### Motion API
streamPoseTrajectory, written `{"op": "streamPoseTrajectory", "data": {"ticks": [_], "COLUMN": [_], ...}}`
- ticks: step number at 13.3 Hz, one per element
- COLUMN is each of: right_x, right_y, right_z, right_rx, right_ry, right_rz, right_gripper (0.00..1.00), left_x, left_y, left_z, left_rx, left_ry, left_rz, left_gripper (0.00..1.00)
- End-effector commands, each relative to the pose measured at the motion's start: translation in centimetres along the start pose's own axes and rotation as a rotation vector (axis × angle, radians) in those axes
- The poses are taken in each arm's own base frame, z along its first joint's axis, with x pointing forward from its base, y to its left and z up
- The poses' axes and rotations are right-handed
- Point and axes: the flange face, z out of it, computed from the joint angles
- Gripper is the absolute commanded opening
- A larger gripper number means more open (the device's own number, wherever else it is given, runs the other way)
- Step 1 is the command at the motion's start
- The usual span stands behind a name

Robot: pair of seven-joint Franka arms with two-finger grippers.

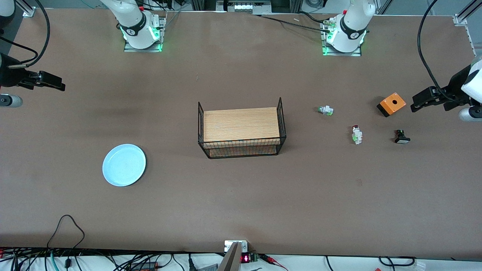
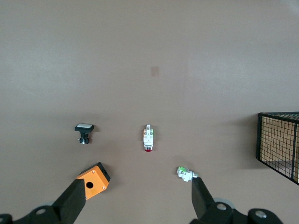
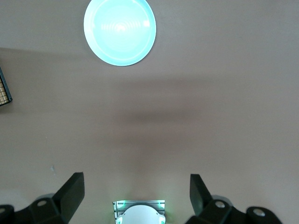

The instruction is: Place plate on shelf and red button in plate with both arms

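Observation:
The pale blue plate (image 1: 124,165) lies on the table toward the right arm's end; it also shows in the right wrist view (image 3: 119,31). The red button (image 1: 356,134) lies toward the left arm's end, red cap pointing to the arm bases; it also shows in the left wrist view (image 2: 148,138). My left gripper (image 1: 418,103) is open and empty, high over the table's end beside the orange box. My right gripper (image 1: 52,83) is open and empty, high over the opposite end, well away from the plate.
A wire basket with a wooden board (image 1: 241,128) stands mid-table. A green-capped white switch (image 1: 325,110), an orange box (image 1: 391,104) and a black button with a white face (image 1: 401,137) lie around the red button. Cables run along the front edge.

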Motion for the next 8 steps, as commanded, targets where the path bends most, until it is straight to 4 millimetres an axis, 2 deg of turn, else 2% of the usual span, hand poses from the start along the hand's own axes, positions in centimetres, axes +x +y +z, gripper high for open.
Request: {"op": "streamPoseTrajectory", "data": {"ticks": [1, 8], "right_x": [0.01, 0.01], "right_y": [-0.28, -0.28], "right_z": [-0.70, -0.70], "right_rx": [0.010, 0.010], "right_ry": [-0.004, -0.004], "right_rz": [0.009, 0.009], "right_gripper": [1.00, 1.00], "left_x": [-0.84, -0.56], "left_y": [0.07, -0.08], "left_z": [-0.43, -0.19], "left_rx": [-0.009, -0.010], "left_ry": [-0.002, -0.006], "left_rz": [-0.004, -0.008], "left_gripper": [1.00, 1.00]}}
